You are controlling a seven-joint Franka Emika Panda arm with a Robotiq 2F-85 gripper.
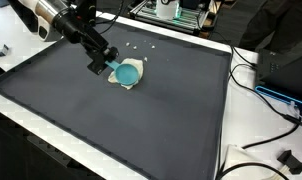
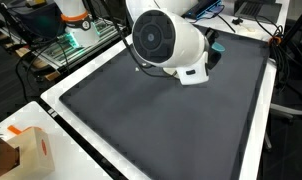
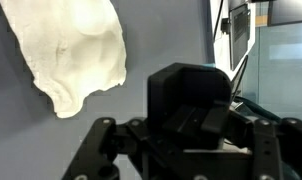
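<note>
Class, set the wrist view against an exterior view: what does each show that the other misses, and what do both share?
Only the wrist view shows the cloth close enough to see its creases. Only an exterior view shows the teal thing held over the cloth and the arm reaching in from a corner of the table. Both show the white cloth, the dark mat and the gripper close by the cloth.
</note>
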